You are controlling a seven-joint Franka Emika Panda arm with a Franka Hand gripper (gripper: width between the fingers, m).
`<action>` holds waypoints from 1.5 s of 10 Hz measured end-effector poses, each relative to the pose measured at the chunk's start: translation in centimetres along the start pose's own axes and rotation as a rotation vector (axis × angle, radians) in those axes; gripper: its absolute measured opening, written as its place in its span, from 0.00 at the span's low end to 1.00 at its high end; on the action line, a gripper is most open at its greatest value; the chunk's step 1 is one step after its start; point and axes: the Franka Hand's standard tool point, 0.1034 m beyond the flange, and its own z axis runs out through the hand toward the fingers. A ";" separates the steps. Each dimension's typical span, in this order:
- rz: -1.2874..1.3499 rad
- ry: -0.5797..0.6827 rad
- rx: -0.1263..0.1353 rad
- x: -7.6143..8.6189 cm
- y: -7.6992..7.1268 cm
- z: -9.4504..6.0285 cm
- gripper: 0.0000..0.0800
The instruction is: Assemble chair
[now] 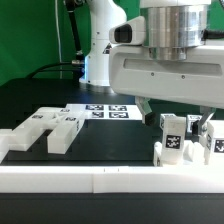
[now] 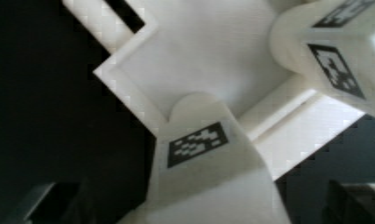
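The chair parts are matte-white pieces with black-and-white tags. Two notched blocks lie at the exterior view's left. A tagged post stands at the right by the rail, and another tagged piece stands beside it. My gripper hangs over the first post. In the wrist view the gripper straddles this post with a dark gap on each side, and its fingers do not touch it. A flat white piece and the other tagged piece lie beyond.
The marker board lies mid-table behind the parts. The long low white border rail runs along the front. The arm's base stands at the back. The table top is black.
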 end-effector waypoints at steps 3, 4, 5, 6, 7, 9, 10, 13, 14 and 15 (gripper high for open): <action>-0.176 0.006 -0.011 0.1 0.1 0.0 0.81; -0.234 0.007 -0.015 0.1 0.2 0.0 0.81; -0.232 0.007 -0.015 0.2 0.2 0.0 0.81; -0.231 0.007 -0.015 0.2 0.2 0.0 0.66; -0.223 0.007 -0.015 0.2 0.2 0.0 0.49; -0.202 0.007 -0.015 0.2 0.3 0.0 0.36; -0.145 0.007 -0.013 0.2 0.3 0.0 0.36; 0.217 0.010 0.009 0.4 0.3 0.1 0.36; 0.338 0.012 0.024 0.5 0.3 0.1 0.36; 0.454 0.014 0.040 0.6 0.3 0.1 0.36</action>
